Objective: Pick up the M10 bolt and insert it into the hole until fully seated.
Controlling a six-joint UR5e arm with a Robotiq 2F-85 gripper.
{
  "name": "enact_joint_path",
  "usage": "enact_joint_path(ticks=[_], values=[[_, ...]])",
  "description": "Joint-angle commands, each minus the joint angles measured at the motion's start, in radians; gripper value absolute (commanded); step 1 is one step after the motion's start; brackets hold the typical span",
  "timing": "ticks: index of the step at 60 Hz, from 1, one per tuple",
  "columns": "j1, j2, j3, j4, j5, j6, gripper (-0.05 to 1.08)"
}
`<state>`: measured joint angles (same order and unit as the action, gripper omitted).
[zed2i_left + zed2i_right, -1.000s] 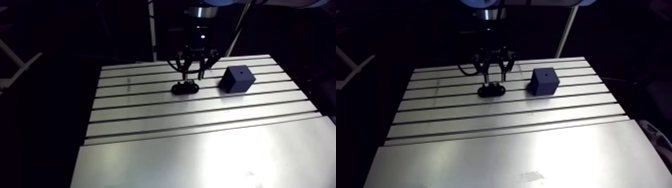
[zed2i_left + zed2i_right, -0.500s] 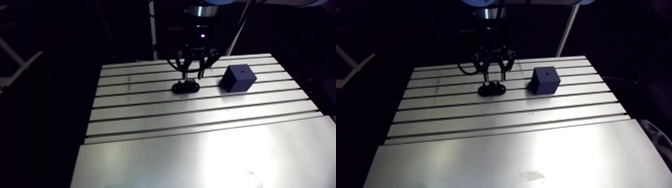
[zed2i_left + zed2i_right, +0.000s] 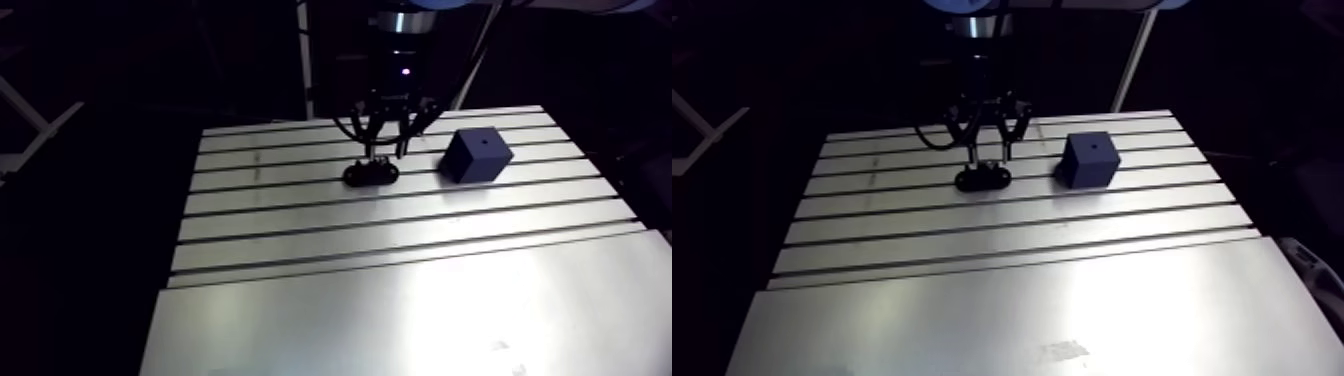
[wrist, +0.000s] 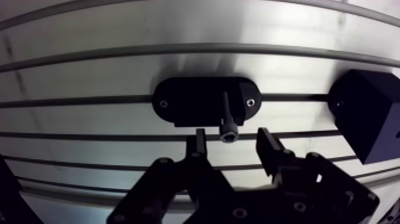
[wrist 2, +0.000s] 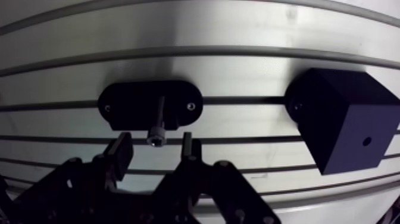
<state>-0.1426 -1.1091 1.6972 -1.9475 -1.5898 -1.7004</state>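
Hanging just over the table, the gripper is hovering above a black oval holder that is sitting across one of the table's slots. The holder is carrying two small screws, one near each rounded end, and the bolt is standing in its middle. The bolt's thin shank is rising out of the holder and its socket head is pointing up toward the gripper, so it seems upright.

In the wrist view the fingers are standing spread apart, released, with the bolt's head showing in the gap between them. A clear strip of table is showing on each side of the head, and neither finger is touching it. Whether the fingertips are level with the head or still above it cannot be told.

A dark block is resting on the table beside the holder, near it but apart, on the same slot line. A small round hole is showing open in the block's upper face. A small screw is also showing on the block's low edge nearest the holder.

In the arm view the gripper is coming straight down over the holder, with the block off to one side of it.
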Motion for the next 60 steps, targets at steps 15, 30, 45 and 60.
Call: enact_joint_path(ticks=[15, 30, 45, 60], values=[[0.000, 0.006, 0.000, 0.000, 0.000, -0.004, 0.47], [0.000, 0.012, 0.000, 0.001, 0.000, -0.008, 0.49], [0.000, 0.012, -0.002, 0.000, 0.000, -0.009, 0.53], [0.000, 0.012, -0.001, 0.002, 0.000, -0.009, 0.56]])
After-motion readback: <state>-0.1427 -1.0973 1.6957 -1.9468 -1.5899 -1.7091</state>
